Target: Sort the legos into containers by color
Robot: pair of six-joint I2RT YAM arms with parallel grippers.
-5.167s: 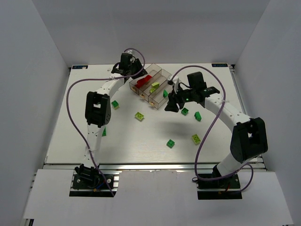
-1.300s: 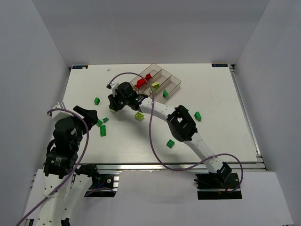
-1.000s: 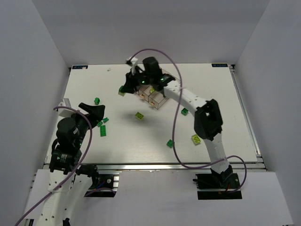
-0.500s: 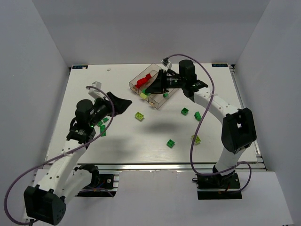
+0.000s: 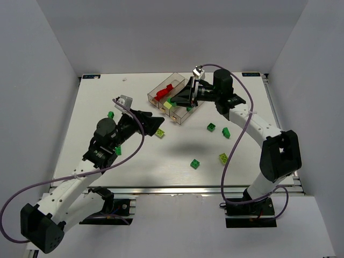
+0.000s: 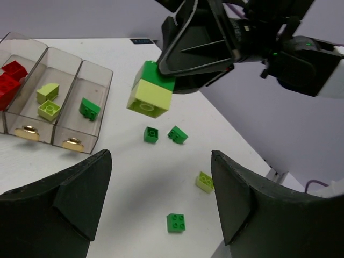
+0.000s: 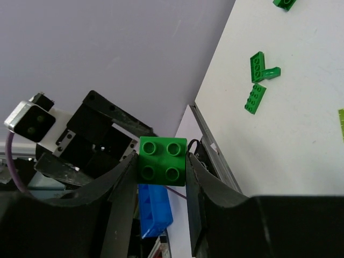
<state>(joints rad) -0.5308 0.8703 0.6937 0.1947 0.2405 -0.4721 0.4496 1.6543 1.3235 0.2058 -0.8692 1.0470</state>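
My right gripper [image 5: 176,98] hangs over the containers [image 5: 160,87], shut on a dark green lego [image 7: 163,159]. In the left wrist view a pale yellow-green lego [image 6: 150,100] clings beneath that dark green lego [image 6: 156,74]. The containers [image 6: 69,132] hold red legos [image 6: 11,78], two yellow-green ones [image 6: 47,100] and one green one [image 6: 89,108], each colour in its own compartment. My left gripper [image 5: 155,125] hovers just left of the containers, open with nothing between its fingers [image 6: 79,189].
Loose legos lie on the white table: green ones [image 5: 212,127], [image 5: 226,132], [image 5: 195,163], a yellow-green one [image 5: 223,158], another by my left gripper [image 5: 159,133], and green ones far left [image 5: 110,114]. Grey walls enclose the table.
My left arm has swung in from the left edge toward the containers. The right gripper moved from the left of the table to above the containers, still holding its lego.
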